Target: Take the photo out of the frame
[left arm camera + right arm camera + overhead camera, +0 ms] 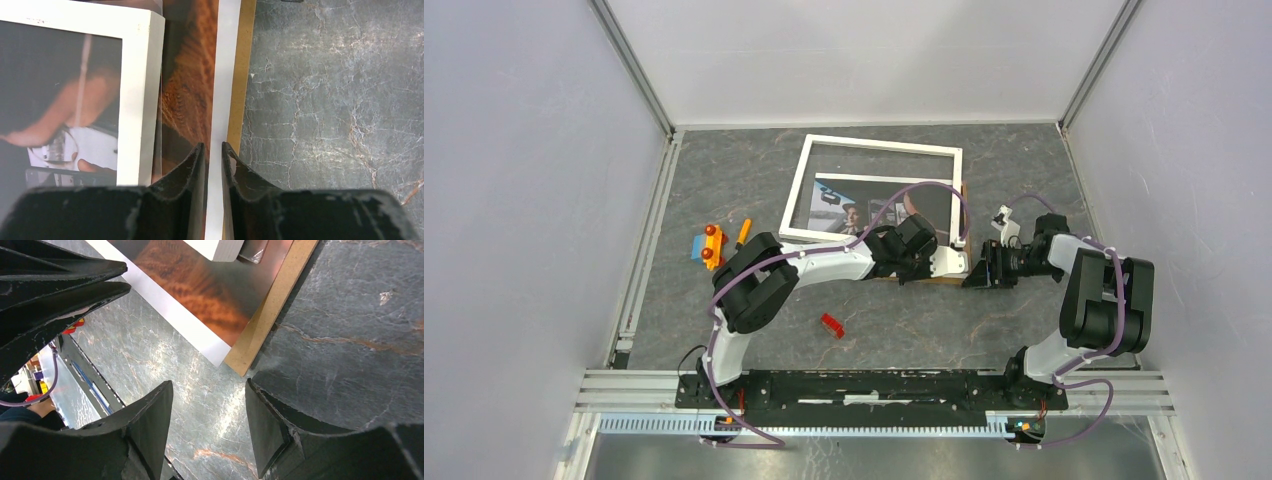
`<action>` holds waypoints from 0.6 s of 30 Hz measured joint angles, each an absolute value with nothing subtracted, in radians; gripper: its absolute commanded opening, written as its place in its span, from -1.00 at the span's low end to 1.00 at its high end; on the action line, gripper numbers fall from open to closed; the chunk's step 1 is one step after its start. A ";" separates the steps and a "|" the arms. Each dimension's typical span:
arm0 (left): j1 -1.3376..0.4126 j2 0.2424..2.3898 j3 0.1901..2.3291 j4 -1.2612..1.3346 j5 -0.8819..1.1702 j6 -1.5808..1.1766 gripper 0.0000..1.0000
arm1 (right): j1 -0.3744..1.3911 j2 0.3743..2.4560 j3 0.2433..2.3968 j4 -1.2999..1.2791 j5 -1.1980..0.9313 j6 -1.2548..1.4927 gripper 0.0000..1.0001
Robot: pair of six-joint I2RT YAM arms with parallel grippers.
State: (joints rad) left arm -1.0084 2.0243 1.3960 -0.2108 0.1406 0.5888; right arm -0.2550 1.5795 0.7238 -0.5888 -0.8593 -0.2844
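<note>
The white frame (874, 145) lies flat at the back middle of the table. The photo (849, 212) shows through it and sticks out at its near right corner, on a brown backing board (242, 75). In the left wrist view the frame's corner (137, 100) lies over the photo (185, 90). My left gripper (961, 264) is down on the photo's white margin, its jaws (212, 145) drawn to a narrow slit with nothing between them. My right gripper (976, 275) is open and empty (209, 390), low over bare table just off the board's corner (270, 310). The left fingers (75, 285) show there at the photo's edge (200, 290).
An orange and blue toy (709, 247) lies left of the frame. A small red piece (832, 325) lies on the table in front of the left arm. Grey walls close in the table on three sides. The two grippers are close together.
</note>
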 measured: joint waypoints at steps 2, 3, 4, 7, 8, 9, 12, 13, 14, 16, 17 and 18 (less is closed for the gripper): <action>-1.008 2.024 1.396 -0.211 0.141 0.589 -0.53 | -0.255 1.579 0.723 -0.589 -0.866 -0.283 0.23; -1.008 2.024 1.396 -0.211 0.140 0.589 -0.53 | -0.255 1.579 0.722 -0.588 -0.871 -0.281 0.22; -1.008 2.024 1.396 -0.211 0.140 0.589 -0.53 | -0.255 1.580 0.722 -0.587 -0.878 -0.278 0.22; -1.006 2.024 1.396 -0.211 0.140 0.589 -0.53 | -0.255 1.589 0.722 -0.577 -0.902 -0.258 0.22; -1.005 2.024 1.396 -0.211 0.140 0.589 -0.54 | -0.255 1.593 0.722 -0.575 -0.909 -0.253 0.23; -1.004 2.024 1.396 -0.211 0.140 0.589 -0.54 | -0.255 1.604 0.722 -0.566 -0.924 -0.236 0.23; -1.001 2.024 1.396 -0.211 0.137 0.589 -0.54 | -0.256 1.619 0.722 -0.552 -0.944 -0.215 0.22; -0.999 2.024 1.396 -0.210 0.133 0.589 -0.54 | -0.255 1.628 0.722 -0.546 -0.955 -0.205 0.22; -0.997 2.024 1.396 -0.210 0.133 0.589 -0.55 | -0.255 1.637 0.722 -0.543 -0.967 -0.198 0.21; -0.994 2.024 1.396 -0.210 0.131 0.589 -0.55 | -0.255 1.653 0.723 -0.539 -0.989 -0.190 0.21; -0.993 2.024 1.396 -0.210 0.131 0.589 -0.55 | -0.255 1.658 0.723 -0.540 -0.997 -0.189 0.21; -0.992 2.024 1.396 -0.210 0.131 0.589 -0.53 | -0.255 1.660 0.723 -0.542 -1.002 -0.190 0.21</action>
State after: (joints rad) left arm -0.9920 2.0243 1.3960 -0.2096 0.1307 0.5892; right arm -0.2550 1.6596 0.7235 -0.5415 -1.0023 -0.1898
